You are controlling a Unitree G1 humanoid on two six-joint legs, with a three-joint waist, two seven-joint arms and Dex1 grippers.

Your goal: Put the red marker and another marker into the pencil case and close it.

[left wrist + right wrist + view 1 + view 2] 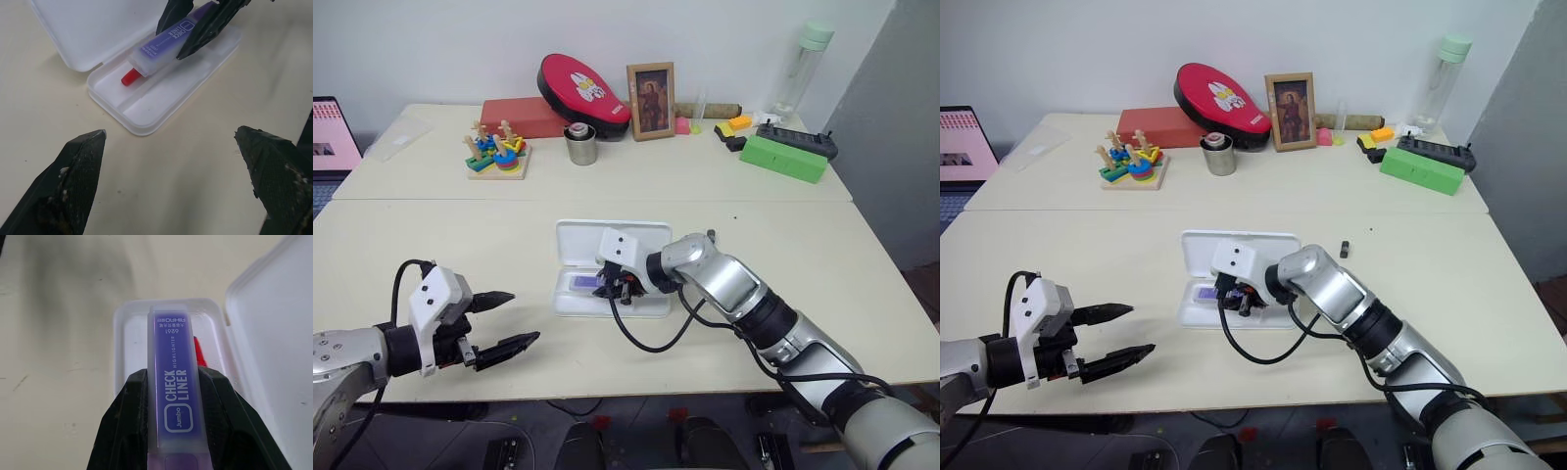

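While the left gripper (pixel 507 319) just hangs over bare table (pixel 431 235) with its jaws spread wide and nothing between them, well off to the left of the pencil case (pixel 576 240), all the action is in the middle. The case lies open near the table's front edge, lid flipped back flat away from the robot, tray toward it.

The red marker (pixel 131 77) is already down in the tray; you can see its red end poking out from under the other one. It lies along the tray's length, so it's seated fine as far as I can tell.

The purple marker (pixel 174 387) is pinched across its barrel by the right gripper (pixel 619 286), jaws closed on its flat sides. It's over the tray, long axis running roughly along the case, free end pointing toward the robot's left and tipped down a bit. Can't tell if it's touching the tray yet.

What I'd worry about:
- it's sitting above the red one, so if it gets let go here it could land on top, roll, and keep the lid from shutting
- the tilted nose could catch the tray's end wall or rim and shove the light case along the table
- letting go too high means it bounces out

Further right on the table a tiny dark block (pixel 1343 250) sits well clear.
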